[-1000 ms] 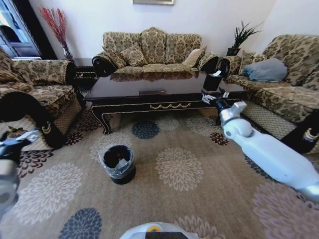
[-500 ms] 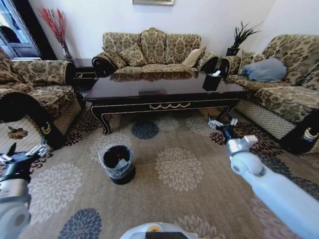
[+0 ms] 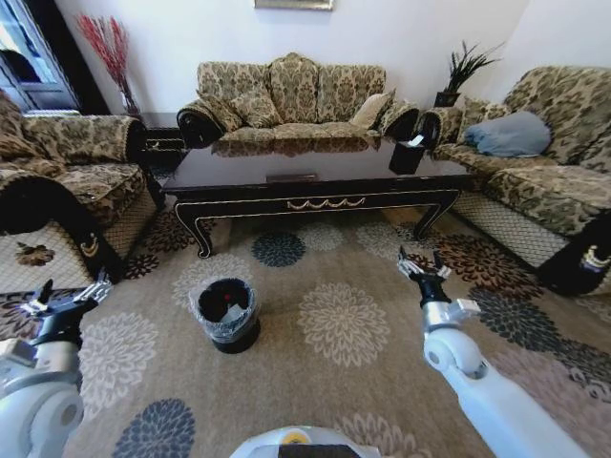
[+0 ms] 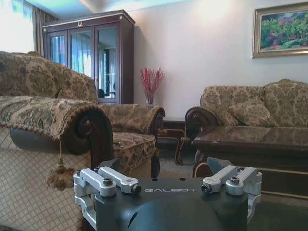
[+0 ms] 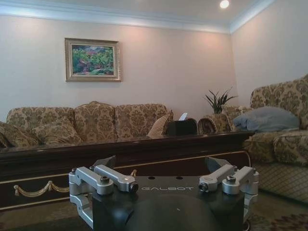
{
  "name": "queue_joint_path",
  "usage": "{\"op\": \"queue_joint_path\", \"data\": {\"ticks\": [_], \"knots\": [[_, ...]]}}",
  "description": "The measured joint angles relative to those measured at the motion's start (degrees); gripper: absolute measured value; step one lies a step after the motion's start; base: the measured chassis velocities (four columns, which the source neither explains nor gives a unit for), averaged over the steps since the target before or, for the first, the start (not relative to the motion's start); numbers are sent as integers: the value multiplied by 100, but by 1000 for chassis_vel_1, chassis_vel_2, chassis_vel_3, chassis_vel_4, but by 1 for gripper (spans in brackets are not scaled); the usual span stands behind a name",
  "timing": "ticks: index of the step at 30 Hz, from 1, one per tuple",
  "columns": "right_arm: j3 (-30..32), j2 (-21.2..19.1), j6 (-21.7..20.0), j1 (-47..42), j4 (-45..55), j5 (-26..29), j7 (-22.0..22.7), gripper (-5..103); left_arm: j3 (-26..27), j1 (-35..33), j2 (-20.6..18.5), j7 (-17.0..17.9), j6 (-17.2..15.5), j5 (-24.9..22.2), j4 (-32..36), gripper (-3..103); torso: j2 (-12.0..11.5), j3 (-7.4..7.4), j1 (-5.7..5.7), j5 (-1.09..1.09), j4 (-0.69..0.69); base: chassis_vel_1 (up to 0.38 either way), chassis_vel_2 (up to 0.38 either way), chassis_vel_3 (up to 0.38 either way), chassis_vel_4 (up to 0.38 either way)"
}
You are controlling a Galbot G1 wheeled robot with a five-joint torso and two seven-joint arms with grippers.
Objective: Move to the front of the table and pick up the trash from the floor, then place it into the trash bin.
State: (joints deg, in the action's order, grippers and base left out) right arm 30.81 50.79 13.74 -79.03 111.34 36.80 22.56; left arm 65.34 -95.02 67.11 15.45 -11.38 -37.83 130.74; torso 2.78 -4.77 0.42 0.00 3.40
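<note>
In the head view, the right gripper (image 3: 421, 266) is hanging right of centre with its fingers spread wide and nothing between them, above the floor (image 3: 353, 382), while the left gripper (image 3: 67, 298) is sitting at the lower left edge, likewise splayed wide and empty. The trash bin (image 3: 225, 313) is standing on the carpet left of centre, between the two grippers and nearer the left one, well apart from both; something red and a small white piece are lying inside its clear liner, too small to identify. The table (image 3: 315, 196) is stretching across the middle of the frame beyond the bin, with a sofa (image 3: 291, 95) behind it. The left wrist view is looking level across the room, showing that gripper (image 4: 168, 184) open in the lower frame, a sofa arm (image 4: 72, 125) at the left, a glass-fronted cabinet (image 4: 89, 62) at the upper left and one end of the table (image 4: 250, 139) at the right. The right wrist view is showing its open gripper (image 5: 163, 183) with the table's long edge (image 5: 120, 154) just beyond it and a framed painting (image 5: 92, 59) at the upper left.
</note>
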Motion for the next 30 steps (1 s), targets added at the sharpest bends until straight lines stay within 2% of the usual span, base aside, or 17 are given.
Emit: {"op": "queue_joint_path", "data": {"ticks": [3, 6, 7, 10, 13, 16, 23, 30], "knots": [[109, 87, 71, -116, 15, -144, -110, 100, -66, -9, 22, -30, 4, 8, -15, 100, 0, 0, 0, 0, -1, 0, 0, 0, 0], [202, 201, 200, -354, 268, -278, -483, 100, -335, -126, 86, -252, 59, 211, -17, 100, 0, 0, 0, 0, -1, 0, 0, 0, 0], [202, 201, 200, -354, 268, -278, -483, 100, -335, -126, 86, -252, 59, 211, -17, 100, 0, 0, 0, 0, -1, 0, 0, 0, 0], [353, 195, 400, -554, 435, -355, -999, 100, -615, -215, 216, -385, 96, 494, 50, 100, 0, 0, 0, 0, -2, 0, 0, 0, 0], [460, 176, 488, -665, 472, -435, -1134, 100, -740, -272, 296, -381, 75, 516, 131, 100, 0, 0, 0, 0, -2, 0, 0, 0, 0], [609, 194, 712, -869, 474, -477, -1275, 100, -972, -408, 442, -380, 77, 762, 238, 100, 0, 0, 0, 1, -2, 0, 0, 0, 0], [714, 290, 899, -1003, 403, -525, -1532, 100, -1000, -490, 557, -295, 83, 819, 326, 100, -1, 0, 0, 1, -1, 0, 0, 0, 0], [668, 381, 1038, -1114, 407, -572, -1897, 100, -615, -687, 694, -243, 156, 788, 403, 100, -1, 0, 0, 1, -1, 0, 0, 0, 0]]}}
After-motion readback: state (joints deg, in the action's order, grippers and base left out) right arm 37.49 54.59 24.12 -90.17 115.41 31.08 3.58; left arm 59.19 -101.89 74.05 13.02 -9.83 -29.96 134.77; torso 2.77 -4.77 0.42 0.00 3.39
